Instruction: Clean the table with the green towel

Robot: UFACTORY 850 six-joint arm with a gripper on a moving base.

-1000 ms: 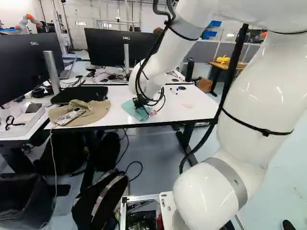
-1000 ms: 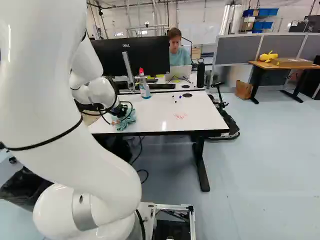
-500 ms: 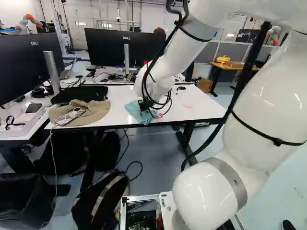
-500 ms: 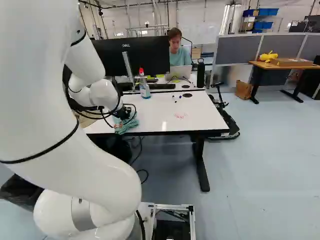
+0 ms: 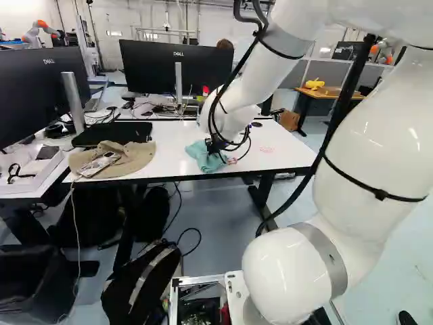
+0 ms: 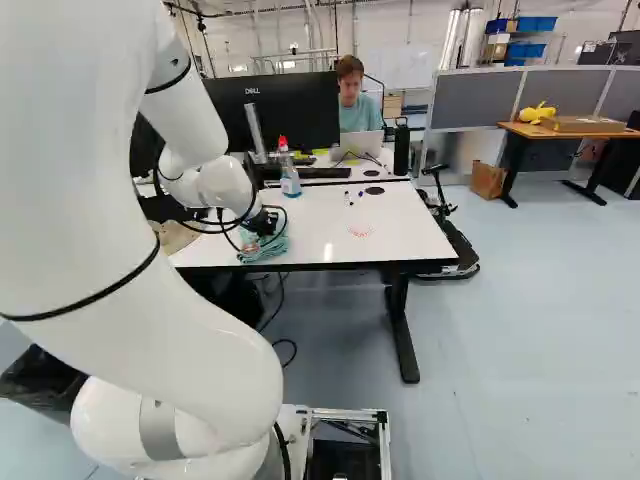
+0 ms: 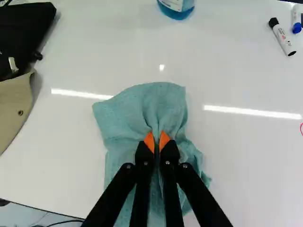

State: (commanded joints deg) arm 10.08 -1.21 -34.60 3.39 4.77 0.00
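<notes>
White rectangular table (image 6: 320,215): cleaning judged unfinished; crumpled blue-green cloth towel (image 7: 142,106) lay at its near side, pinched between both orange pads of the black two-fingered gripper (image 7: 157,141); small red pen marks (image 6: 360,231), further right, were left to wipe

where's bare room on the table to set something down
Bare: between the green towel and red marks; beyond those marks to the right edge of the table in the right base view; between towel and blue bottle. Crowded: around the tan hat, phone and black case.
</notes>
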